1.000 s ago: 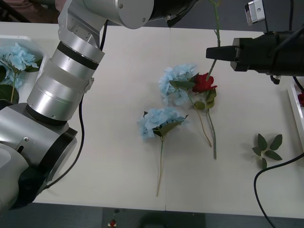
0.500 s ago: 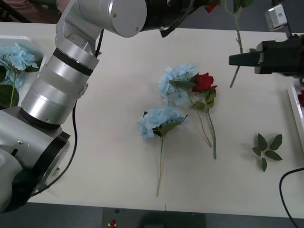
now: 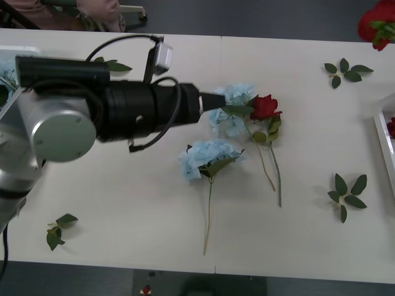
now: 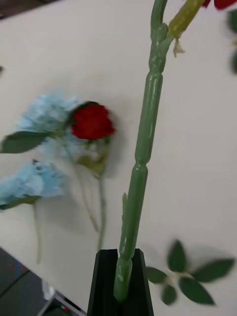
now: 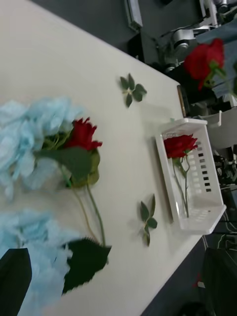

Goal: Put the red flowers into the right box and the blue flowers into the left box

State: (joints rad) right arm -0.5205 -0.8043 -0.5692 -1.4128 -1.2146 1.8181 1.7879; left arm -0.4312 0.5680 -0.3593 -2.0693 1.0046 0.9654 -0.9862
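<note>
white tabletop (image 3: pixel 123 203): right gripper (image 4: pixel 120 276) pinches rose stem (image 4: pixel 143 148) at its base, light, semi-rigid. left gripper (image 5: pixel 113 284) spread over blue hydrangeas (image 3: pixel 207 157); soft heads, take stem. two roses lie in right box (image 5: pixel 210 222).

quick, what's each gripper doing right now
Left gripper: open, holding nothing, over the blue flowers on the table.
Right gripper: shut on a red flower's stem, lifted off the table.
</note>
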